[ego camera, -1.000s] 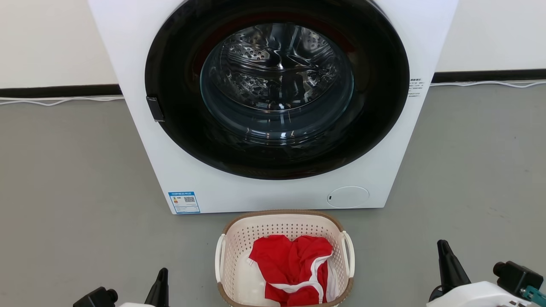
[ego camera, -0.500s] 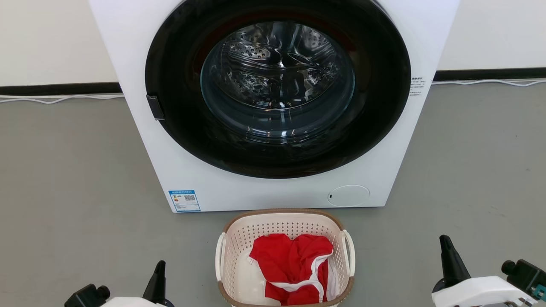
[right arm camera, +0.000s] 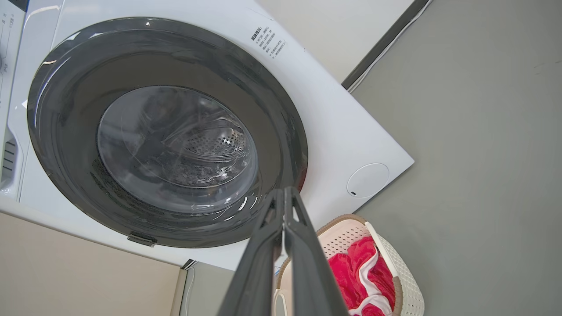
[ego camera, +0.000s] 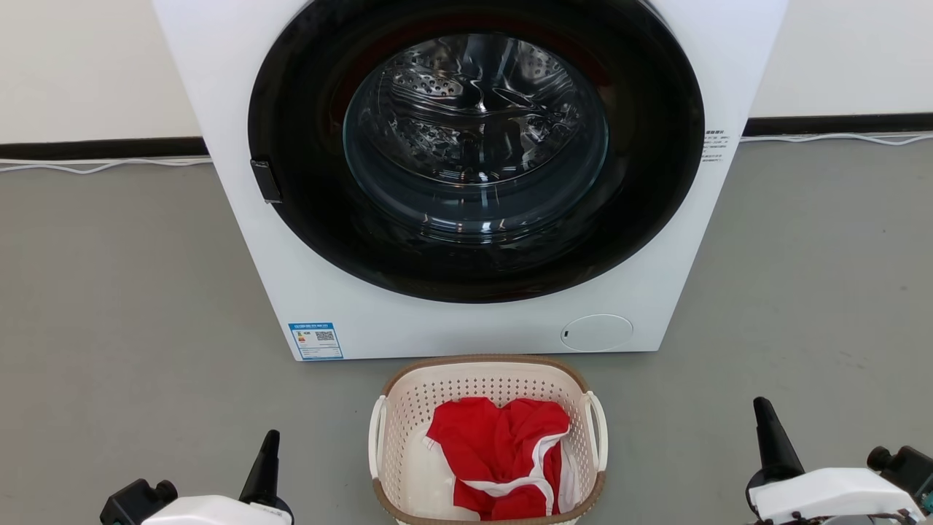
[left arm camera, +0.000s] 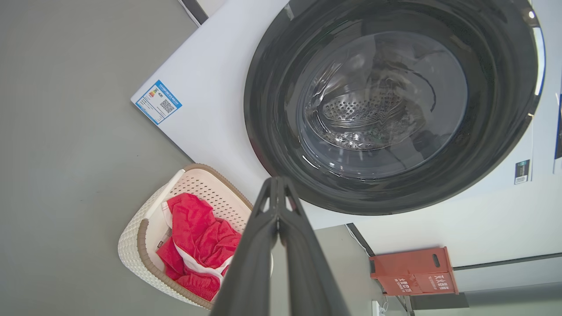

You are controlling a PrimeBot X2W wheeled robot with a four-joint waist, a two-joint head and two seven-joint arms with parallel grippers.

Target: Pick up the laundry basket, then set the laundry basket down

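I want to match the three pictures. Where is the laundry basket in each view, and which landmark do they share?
Head view: laundry basket at bottom centre, before the washing machine door.
Left wrist view: laundry basket at lower left.
Right wrist view: laundry basket at bottom, right of centre.
Shared landmark: the round dark washing machine door, upper right in left wrist view, upper left in right wrist view.
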